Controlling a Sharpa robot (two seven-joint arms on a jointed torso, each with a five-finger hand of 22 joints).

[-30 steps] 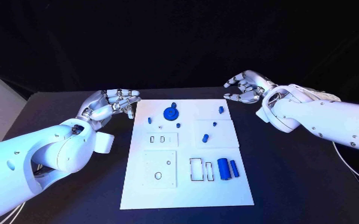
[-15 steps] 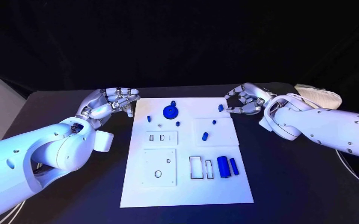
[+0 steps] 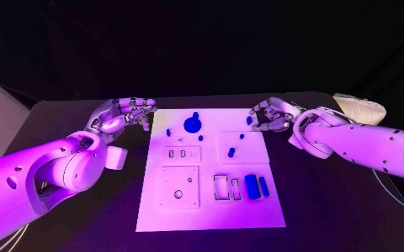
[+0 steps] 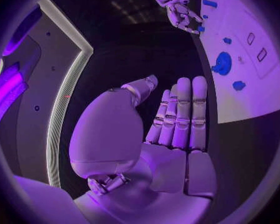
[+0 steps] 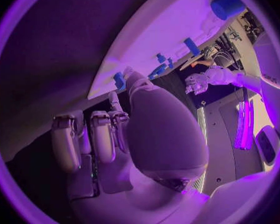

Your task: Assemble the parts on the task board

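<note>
Reaching: right hand (image 3: 271,115), fingers spread and empty, beside small blue part (image 3: 249,120) on board (image 3: 211,208) edge, likely for pickup | left hand (image 3: 125,114) curled, empty, above desk (image 3: 337,205)

Over the last second we have brought our silver many-fingered right hand (image 3: 271,115) down from beyond the far right corner of the white task board (image 3: 211,214) to that corner's right edge. Its curled fingers (image 3: 260,109) now sit just beside the small blue peg (image 3: 249,120) there, where earlier they hovered well apart from it.
</note>
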